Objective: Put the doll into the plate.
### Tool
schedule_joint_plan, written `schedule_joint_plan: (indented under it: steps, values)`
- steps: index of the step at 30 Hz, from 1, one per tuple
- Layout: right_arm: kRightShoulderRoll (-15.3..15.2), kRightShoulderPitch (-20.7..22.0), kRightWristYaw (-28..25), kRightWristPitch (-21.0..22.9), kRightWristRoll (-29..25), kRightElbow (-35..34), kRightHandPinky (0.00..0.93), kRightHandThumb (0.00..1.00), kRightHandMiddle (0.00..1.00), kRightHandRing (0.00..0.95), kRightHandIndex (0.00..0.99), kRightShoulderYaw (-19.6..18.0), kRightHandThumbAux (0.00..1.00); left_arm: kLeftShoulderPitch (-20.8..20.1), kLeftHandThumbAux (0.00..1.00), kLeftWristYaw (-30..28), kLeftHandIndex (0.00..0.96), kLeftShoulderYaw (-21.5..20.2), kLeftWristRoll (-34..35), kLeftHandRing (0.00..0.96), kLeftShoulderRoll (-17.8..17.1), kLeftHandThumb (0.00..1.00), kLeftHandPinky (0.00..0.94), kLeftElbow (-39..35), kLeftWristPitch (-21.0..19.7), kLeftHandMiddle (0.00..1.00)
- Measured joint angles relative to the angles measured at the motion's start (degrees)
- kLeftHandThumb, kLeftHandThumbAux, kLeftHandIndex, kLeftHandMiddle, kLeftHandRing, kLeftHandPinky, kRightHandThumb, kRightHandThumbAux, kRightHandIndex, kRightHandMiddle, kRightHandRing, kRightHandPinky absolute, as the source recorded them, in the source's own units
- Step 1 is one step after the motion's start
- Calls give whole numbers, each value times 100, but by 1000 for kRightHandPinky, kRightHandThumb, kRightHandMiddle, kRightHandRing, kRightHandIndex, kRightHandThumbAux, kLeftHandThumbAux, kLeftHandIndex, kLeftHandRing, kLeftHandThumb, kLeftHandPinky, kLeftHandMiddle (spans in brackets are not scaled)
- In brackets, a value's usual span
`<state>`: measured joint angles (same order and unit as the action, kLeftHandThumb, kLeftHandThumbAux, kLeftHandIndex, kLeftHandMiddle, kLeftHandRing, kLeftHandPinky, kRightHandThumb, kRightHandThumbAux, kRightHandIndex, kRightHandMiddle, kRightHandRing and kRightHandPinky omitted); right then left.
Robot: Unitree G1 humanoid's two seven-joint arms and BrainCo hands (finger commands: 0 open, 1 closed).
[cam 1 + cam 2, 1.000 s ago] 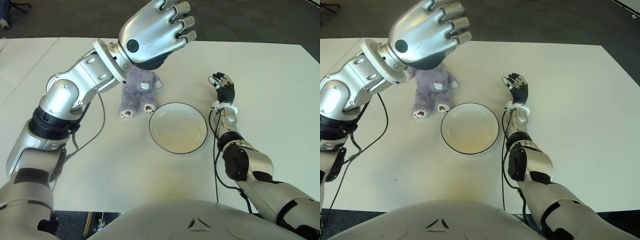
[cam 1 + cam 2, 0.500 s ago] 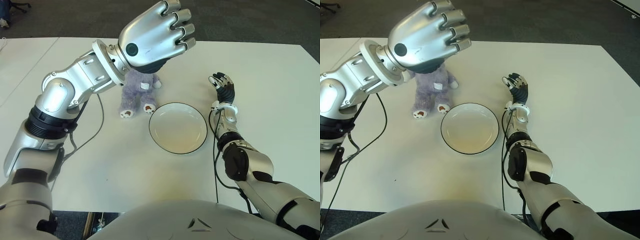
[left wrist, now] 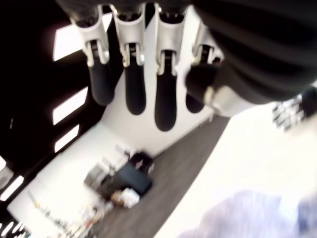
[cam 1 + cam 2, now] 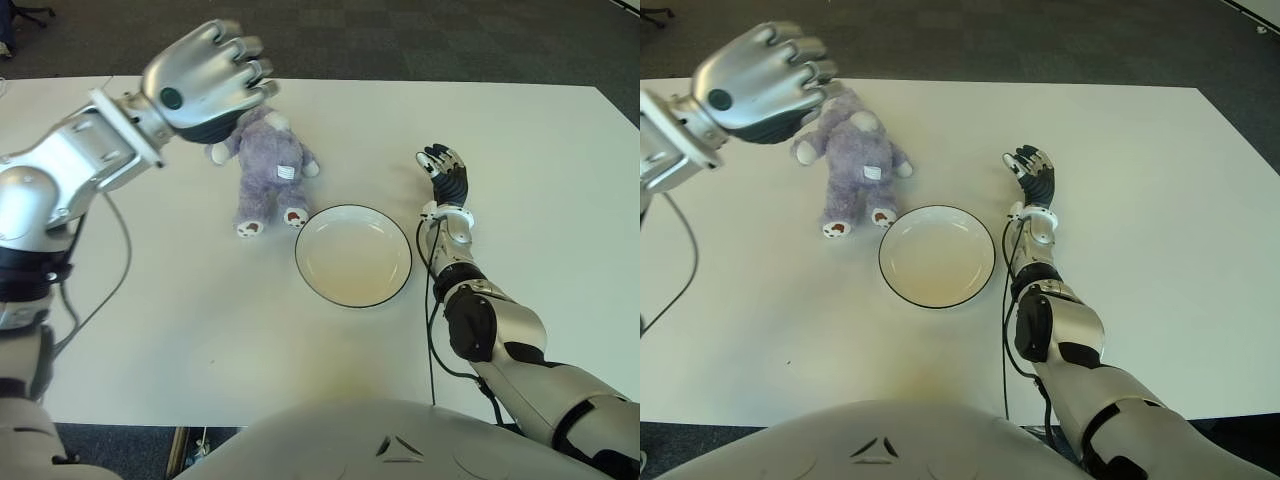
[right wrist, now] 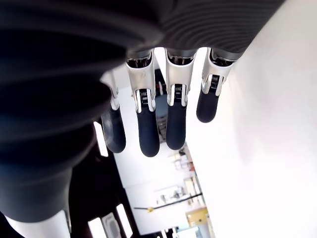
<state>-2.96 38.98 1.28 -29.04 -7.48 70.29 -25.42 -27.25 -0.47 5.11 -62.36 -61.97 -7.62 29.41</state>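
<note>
A purple plush doll (image 4: pixel 262 167) with white paws sits on the white table (image 4: pixel 200 310), just left of and behind the plate. The plate (image 4: pixel 352 255) is white with a dark rim and holds nothing. My left hand (image 4: pixel 210 75) hovers raised above and to the left of the doll's head, fingers relaxed and holding nothing; its wrist view shows bare fingers (image 3: pixel 133 74) with a blur of the doll (image 3: pixel 247 213) below. My right hand (image 4: pixel 445 172) shows to the right of the plate, fingers (image 5: pixel 148 129) extended and empty.
Dark carpet (image 4: pixel 420 40) lies beyond the table's far edge. A black cable (image 4: pixel 432 300) runs along my right forearm beside the plate.
My left hand has swung leftward and back, off the doll, uncovering its head. The doll, plate and right hand stay in place.
</note>
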Motion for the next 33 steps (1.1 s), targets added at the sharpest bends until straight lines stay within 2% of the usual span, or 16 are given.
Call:
schedule_joint_plan:
  steps: [2,5,13,19,28,33]
  values:
    - [-27,-21,16,-1,8,0,179,0,304,245,276,-4,786,207,307,-5,0,-83,-2,0,-200,151,0,137,0,0]
    - [-52,-36,13,-6,1,0,188,0,290,243,270,-21,786,437,263,-9,0,-171,121,0,-273,137,0,310,-13,0]
    - [-72,-34,-42,-10,-32,1,209,0,275,239,260,-64,795,953,227,-142,0,-221,793,0,25,208,0,804,-321,0]
    - [-61,-25,-93,-9,-26,22,192,0,281,241,261,-50,792,1243,190,-559,0,-237,1189,0,252,233,0,733,-716,0]
    - [-79,-25,-137,-9,-37,37,191,14,281,242,262,-62,805,1335,180,-1207,0,-196,1494,0,553,272,0,533,-1200,0]
    - [-98,-26,-137,-9,-50,46,206,33,283,244,264,-72,820,1288,190,-1386,0,-69,1521,0,729,294,0,590,-1357,0]
